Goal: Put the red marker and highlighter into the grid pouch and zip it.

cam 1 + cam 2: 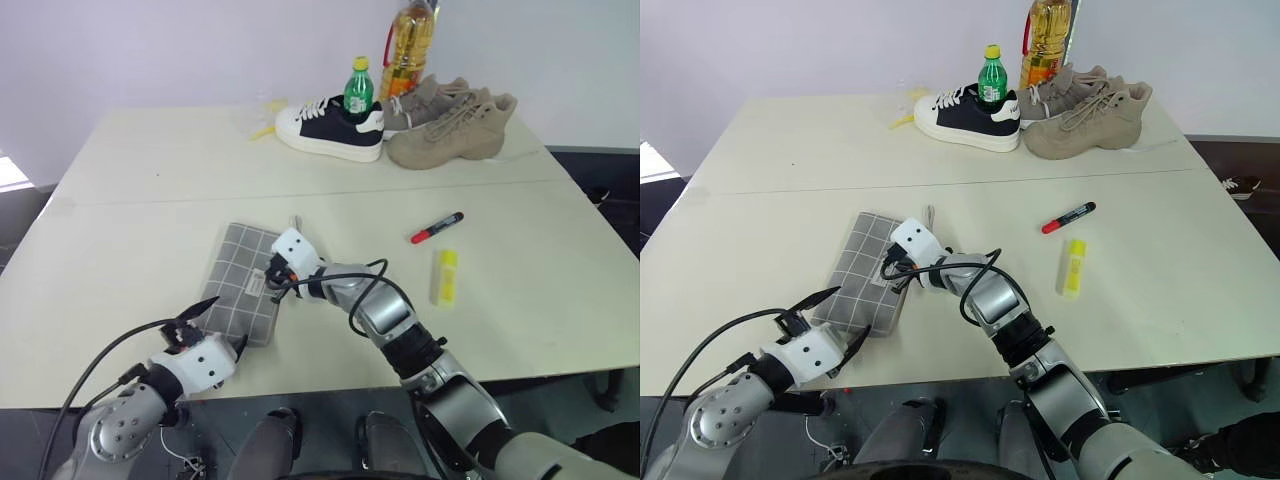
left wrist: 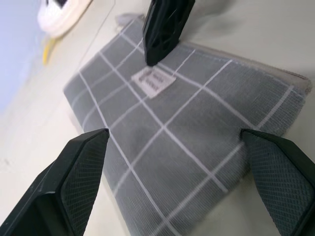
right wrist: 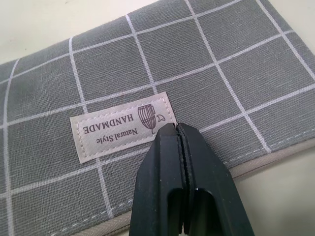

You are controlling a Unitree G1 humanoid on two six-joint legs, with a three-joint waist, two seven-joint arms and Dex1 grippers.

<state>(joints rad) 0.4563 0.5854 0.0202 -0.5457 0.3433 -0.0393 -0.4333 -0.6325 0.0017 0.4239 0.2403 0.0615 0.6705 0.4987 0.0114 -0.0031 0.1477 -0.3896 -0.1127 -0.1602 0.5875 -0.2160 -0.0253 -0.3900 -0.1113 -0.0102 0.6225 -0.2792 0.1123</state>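
From where I sit, the job has hardly begun. The grid pouch (image 1: 243,282) lies flat on the worktop (image 1: 150,180) near the front edge, and I cannot tell whether its zip is open. The red marker (image 1: 436,228) lies bare on the worktop at about two o'clock from the pouch, well apart from it. The highlighter (image 1: 444,277) lies just below the marker, at about three o'clock from the pouch, also untouched. Neither is inside the pouch, so both pick-ups, both insertions and the zipping are left to do.

My right gripper (image 3: 179,132) has its jaws closed together, tips resting on or just above the pouch fabric beside the small white label (image 3: 122,126), near the pouch's long edge. They hold nothing that I can see. My left gripper (image 2: 174,147) hangs at the pouch's near end with its jaws spread wide either side of it, gripping nothing.

I judge this as the step of getting hold of the pouch to open it.
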